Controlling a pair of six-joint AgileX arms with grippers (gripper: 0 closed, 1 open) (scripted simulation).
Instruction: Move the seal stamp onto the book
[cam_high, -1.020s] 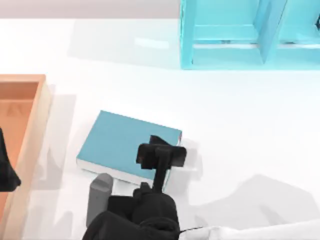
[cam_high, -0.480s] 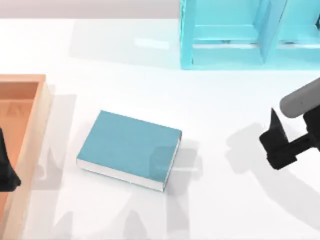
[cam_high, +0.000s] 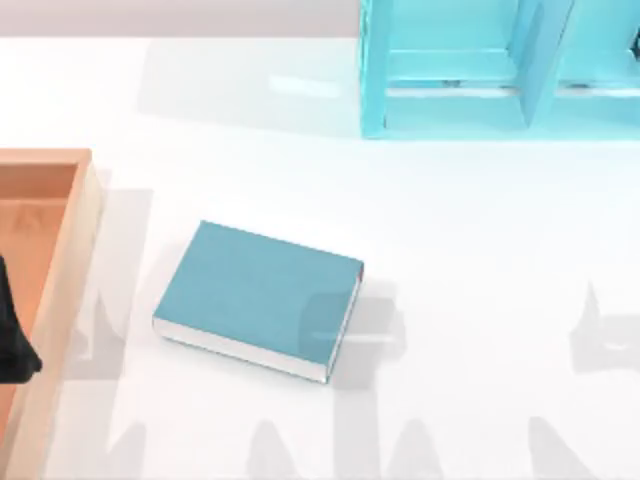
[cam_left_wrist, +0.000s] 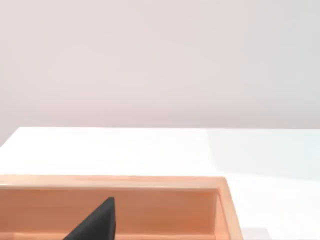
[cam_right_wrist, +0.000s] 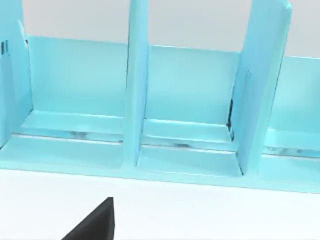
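Note:
The book (cam_high: 258, 299), teal-blue with white page edges, lies flat on the white table left of centre, and nothing stands on its cover. The seal stamp is out of view. My left gripper (cam_high: 12, 340) is a dark shape at the table's left edge, over the wooden tray (cam_high: 62, 250); its dark tip (cam_left_wrist: 95, 224) hangs above the tray's inside in the left wrist view. In the right wrist view, a dark tip of my right gripper (cam_right_wrist: 95, 224) hovers over the white table, facing the cyan shelf unit (cam_right_wrist: 150, 125).
The cyan shelf unit (cam_high: 500, 70) with upright dividers stands at the back right. The wooden tray runs along the left edge. Grey shadows lie on the table at the right and along the front.
My right arm, which hung over the book's front right corner a second ago, has swung off to the right and left the top view. The book has not moved.

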